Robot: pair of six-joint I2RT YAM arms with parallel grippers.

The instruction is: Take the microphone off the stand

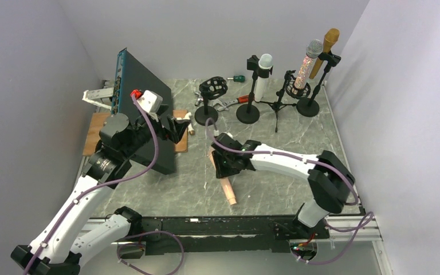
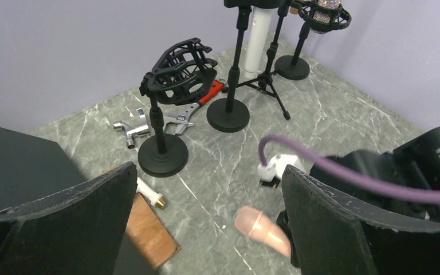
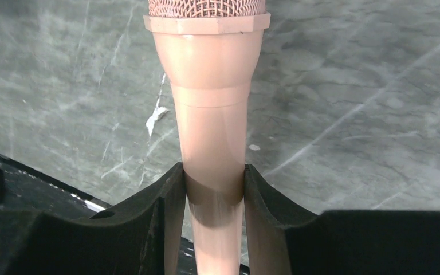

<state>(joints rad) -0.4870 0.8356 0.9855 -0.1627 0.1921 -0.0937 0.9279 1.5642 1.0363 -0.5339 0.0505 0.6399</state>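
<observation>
My right gripper [image 1: 224,167] is shut on the handle of a peach-pink microphone [image 1: 228,192], mesh head pointing toward the table's far edge. The right wrist view shows both fingers clamped on the handle [image 3: 209,114], the head low over the marble. It also shows in the left wrist view [image 2: 262,229]. An empty black shock-mount stand [image 1: 213,89] stands behind on a round base [image 2: 162,154]. My left gripper [image 1: 179,130] is open and empty, left of the right gripper; its jaws stand wide apart in its own view [image 2: 209,172].
Three more microphones stand at the back: a white one [image 1: 263,69], a glittery one [image 1: 305,66] on a tripod, a gold one [image 1: 327,48]. A wrench [image 2: 192,109] and metal fittings lie by the empty stand. A dark panel [image 1: 143,109] and wooden board [image 1: 96,133] sit left.
</observation>
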